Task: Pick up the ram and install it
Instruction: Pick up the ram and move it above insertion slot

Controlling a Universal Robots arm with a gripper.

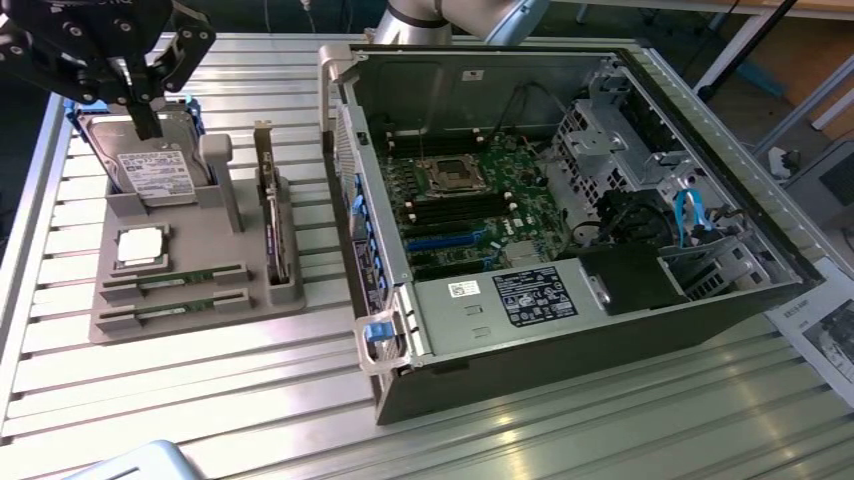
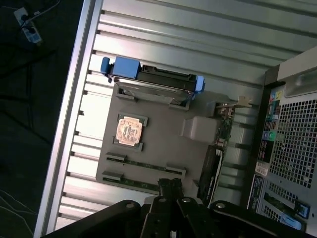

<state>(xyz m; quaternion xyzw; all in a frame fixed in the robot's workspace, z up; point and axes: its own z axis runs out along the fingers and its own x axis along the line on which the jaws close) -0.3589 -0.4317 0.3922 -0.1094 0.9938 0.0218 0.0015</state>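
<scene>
Task not started: the gripper [image 1: 142, 128] is pinched shut on nothing and hangs high above the grey tray with the hard drive [image 1: 160, 170] at one end. The ram [image 1: 174, 278] lies in its slot near the tray's opposite edge, with the second stick [image 1: 174, 308] just beside it. Pick and install are both left. There is open room above the sticks; the expansion card [image 1: 274, 230] stands along the tray's case-side edge. The case [image 1: 561, 330] is open, with the motherboard [image 1: 467, 200] exposed between tight walls.

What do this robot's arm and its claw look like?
The gripper is matte black: angular linkage bars joined by round pivot pins, narrowing to two slim fingers. The arm is a smooth silver-grey tube. No markings or loose cables on them can be made out.
</scene>
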